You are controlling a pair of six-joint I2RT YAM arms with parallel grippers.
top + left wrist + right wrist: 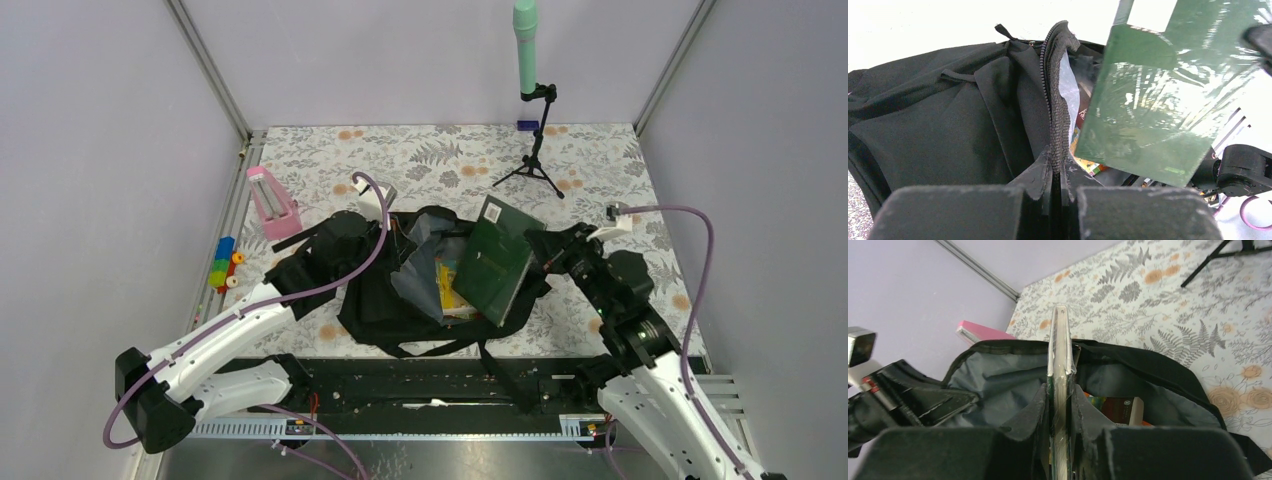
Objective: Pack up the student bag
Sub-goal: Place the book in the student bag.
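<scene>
Left grip: my left gripper is clenched on the zipper edge of the student bag, propping its mouth open.
Right grip: my right gripper pinches the green book edge-on above that mouth.
Bag feel: soft, floppy, probably light; the zipper edge looks the surest hold.
Bag place: mid-table, between my arms.
</scene>
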